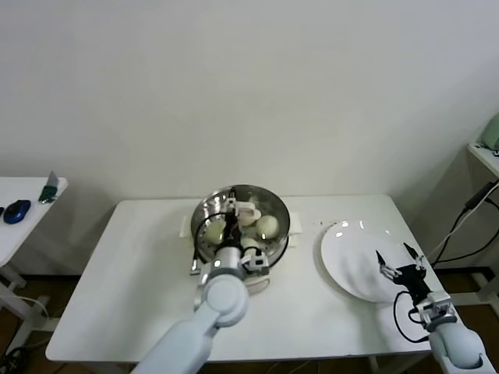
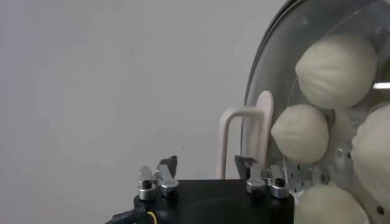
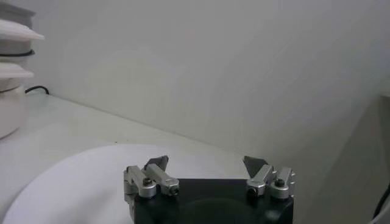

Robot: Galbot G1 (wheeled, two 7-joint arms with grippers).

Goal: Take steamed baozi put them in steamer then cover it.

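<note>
Now, at the centre of the head view, the steamer (image 1: 204, 214) is being shown on the white table (image 1: 125, 296), with the steamed baozi (image 1: 267, 226) sitting inside it. The glass cover (image 1: 269, 204) is being seen lying flat over the steamer. The left gripper (image 1: 243, 234) is being held just below the centre of the frame, right over the steamer, at the cover's cream handle (image 1: 249, 212).

In the left wrist view, the handle (image 2: 234, 143) is being framed just above the gap between the dark fingers, with the left gripper (image 2: 207, 167) spread apart and nothing pinched. To the right of that frame, the buns (image 2: 337, 71) are being viewed through the glass of the cover (image 2: 268, 73).

Over at the lower right of the head view, the right gripper (image 1: 399, 262) is being held above the near edge of the flat white plate (image 1: 343, 249). In the right wrist view its fingers (image 3: 156, 165) are being shown spread wide, with nothing between them, above the plate (image 3: 73, 176).
</note>
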